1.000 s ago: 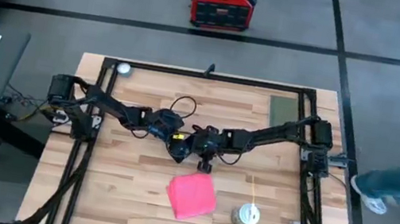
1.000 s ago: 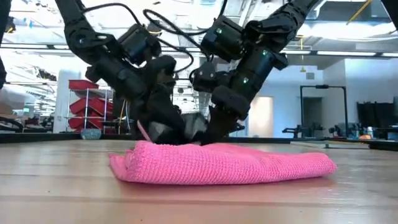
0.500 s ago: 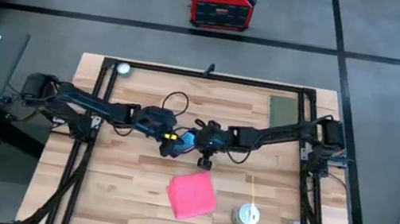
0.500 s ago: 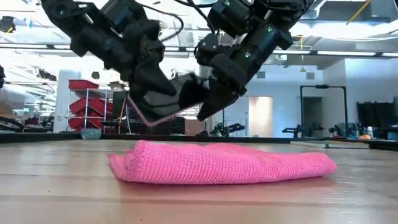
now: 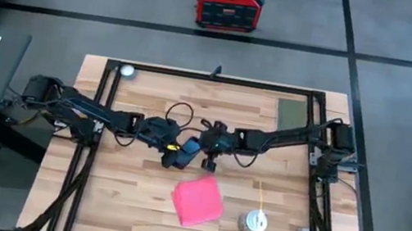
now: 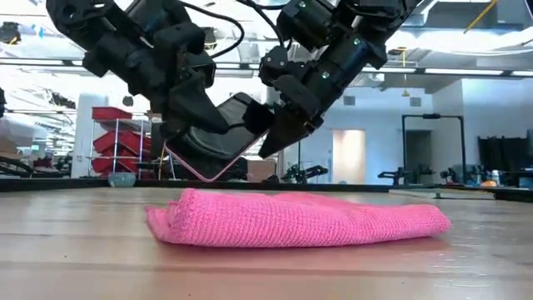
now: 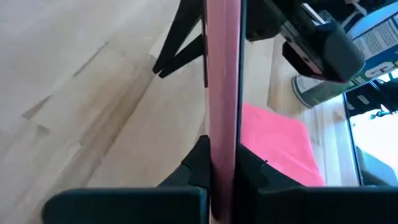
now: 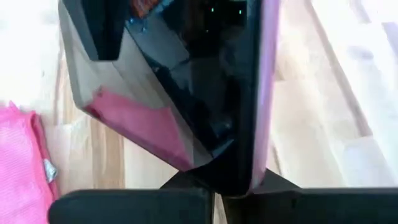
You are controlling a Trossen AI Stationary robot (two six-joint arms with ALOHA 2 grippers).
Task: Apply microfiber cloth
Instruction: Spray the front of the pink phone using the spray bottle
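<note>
Grey floor [image 5: 404,122] with dark seam lines. Red box [image 5: 228,5] at 12 o'clock beyond the table [image 5: 134,204]. Red shelving [image 6: 117,142] at 9 o'clock; bright ceiling lighting.

The microfiber cloth [image 6: 296,218] is soft knitted fabric, matt, with a fine nubbly weave; the table [image 5: 135,195] is pale wooden planking, smooth, with a slight sheen in the low view; the phone [image 8: 205,81] has a glossy black glass face that mirrors its surroundings, and a smooth pale-pink rim [image 7: 222,81]; the arms and both grippers are dark matt plastic or metal; the small canister [image 5: 255,221] looks like shiny metal.
</note>
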